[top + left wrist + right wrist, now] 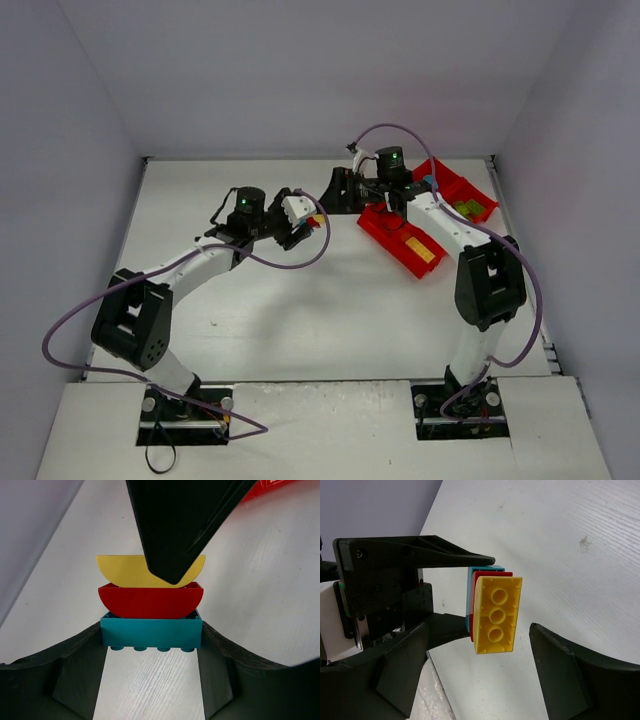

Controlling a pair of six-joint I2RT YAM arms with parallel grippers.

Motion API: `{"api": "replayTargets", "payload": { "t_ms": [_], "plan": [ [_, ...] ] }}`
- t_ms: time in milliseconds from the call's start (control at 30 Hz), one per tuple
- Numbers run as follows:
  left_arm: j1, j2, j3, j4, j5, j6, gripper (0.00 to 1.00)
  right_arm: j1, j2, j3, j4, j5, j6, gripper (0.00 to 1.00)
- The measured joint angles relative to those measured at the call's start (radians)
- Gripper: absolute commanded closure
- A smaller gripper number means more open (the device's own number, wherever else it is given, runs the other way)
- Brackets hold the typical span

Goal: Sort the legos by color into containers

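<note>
Two claws meet just above the centre of the overhead view. The left claw (151,638) is clamped on a cyan brick (151,631), gripping it by its two ends with the studs pointing to the bottom of the left wrist view. Stacked on that brick are a red brick (150,602) and then a yellow brick (122,571) at the outer end — three legos held as one stack, clear of the table (300,310).

The right claw (477,630) stands wide around the yellow end of the stack. White table shows between the yellow brick and the finger at the lower right of the right wrist view. From the left wrist view one of its fingers (180,525) comes down from the top of the frame and overlaps the yellow brick; I cannot tell whether it touches.

Right of centre in the overhead view lies the red tray (385,225), partly hidden by the right arm. A loose yellow piece (422,252) lies in its lower compartment and a green piece (468,208) in its right-hand one.
</note>
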Motion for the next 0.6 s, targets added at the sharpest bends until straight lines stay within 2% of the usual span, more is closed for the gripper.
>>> {"api": "replayTargets", "payload": {
  "t_ms": [233, 433, 600],
  "plan": [
    [-0.005, -0.026, -0.031, 0.04, -0.013, 0.0, 0.64, 0.0, 0.002, 0.0, 0.002, 0.0, 0.004, 0.3],
    [-0.01, -0.033, -0.046, 0.062, -0.013, -0.001, 0.64, 0.0, 0.017, 0.0, 0.002, -0.005, 0.008, 0.44],
    [-0.018, -0.034, -0.048, 0.083, -0.014, -0.002, 0.64, 0.0, 0.031, 0.0, 0.004, -0.021, 0.017, 0.49]
  ]
}}
